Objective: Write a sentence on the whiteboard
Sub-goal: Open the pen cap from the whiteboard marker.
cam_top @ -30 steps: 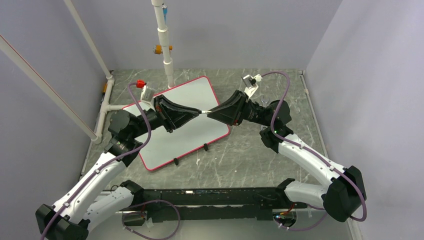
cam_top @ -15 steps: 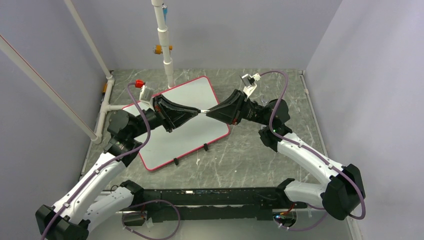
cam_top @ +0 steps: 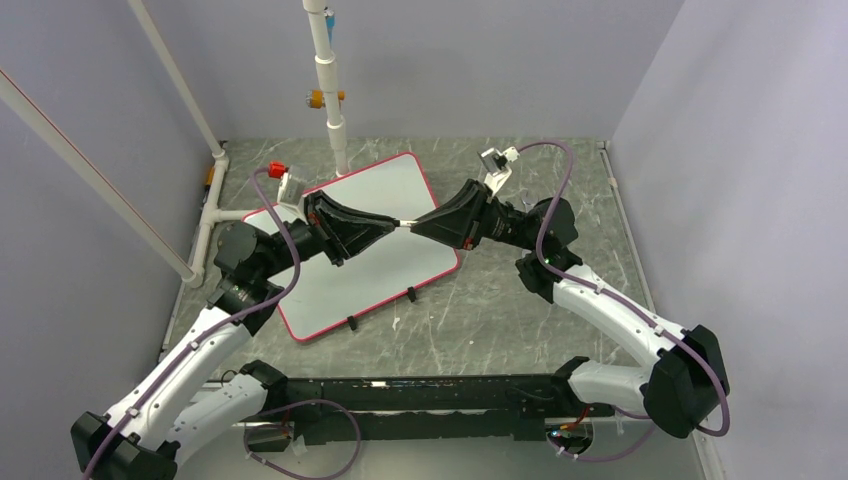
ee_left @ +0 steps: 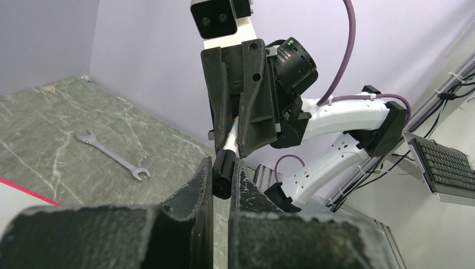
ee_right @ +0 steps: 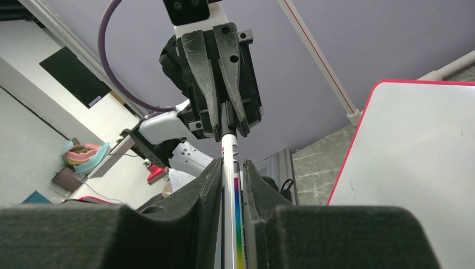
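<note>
Both at one marker (cam_top: 405, 224) above the whiteboard (cam_top: 345, 285), tip to tip: left gripper (ee_left: 222, 169) clenched around its black end, right gripper (ee_right: 231, 168) still closing around its white, rainbow-striped barrel.

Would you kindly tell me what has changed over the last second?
Very little: the right gripper closed slightly. The left gripper stays clamped on the slim white marker pen, while the right one is still closing around it. The red-rimmed white whiteboard has not moved, its visible part blank.
</note>
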Controlling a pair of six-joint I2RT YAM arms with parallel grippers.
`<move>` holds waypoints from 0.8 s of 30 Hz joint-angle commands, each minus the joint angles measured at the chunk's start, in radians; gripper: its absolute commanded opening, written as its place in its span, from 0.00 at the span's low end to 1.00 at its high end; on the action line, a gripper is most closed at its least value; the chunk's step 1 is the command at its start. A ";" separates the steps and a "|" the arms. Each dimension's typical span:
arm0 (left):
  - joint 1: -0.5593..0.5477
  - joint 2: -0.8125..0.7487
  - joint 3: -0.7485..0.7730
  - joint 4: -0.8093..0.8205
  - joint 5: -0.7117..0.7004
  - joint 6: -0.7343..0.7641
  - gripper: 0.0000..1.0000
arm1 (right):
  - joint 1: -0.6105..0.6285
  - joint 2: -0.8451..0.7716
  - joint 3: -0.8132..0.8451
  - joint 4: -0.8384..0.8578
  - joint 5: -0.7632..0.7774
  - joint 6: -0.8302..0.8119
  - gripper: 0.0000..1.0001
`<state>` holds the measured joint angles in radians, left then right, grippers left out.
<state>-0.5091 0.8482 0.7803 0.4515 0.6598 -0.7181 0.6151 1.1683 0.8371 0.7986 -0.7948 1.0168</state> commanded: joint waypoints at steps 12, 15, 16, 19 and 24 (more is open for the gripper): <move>-0.001 0.014 -0.050 -0.039 -0.024 0.036 0.00 | 0.032 0.007 0.059 0.141 0.003 0.033 0.21; -0.002 0.013 -0.053 -0.036 -0.025 0.035 0.00 | 0.034 0.006 0.063 0.137 0.003 0.033 0.21; -0.002 0.015 -0.053 -0.035 -0.026 0.035 0.00 | 0.034 0.007 0.063 0.136 0.003 0.032 0.21; -0.002 0.017 -0.054 -0.031 -0.024 0.032 0.00 | 0.035 0.013 0.063 0.140 0.003 0.034 0.21; -0.001 0.016 -0.061 -0.027 -0.024 0.031 0.00 | 0.039 0.020 0.062 0.144 0.002 0.037 0.00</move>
<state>-0.5053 0.8398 0.7547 0.4828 0.6495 -0.7204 0.6170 1.1862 0.8371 0.8368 -0.7914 1.0420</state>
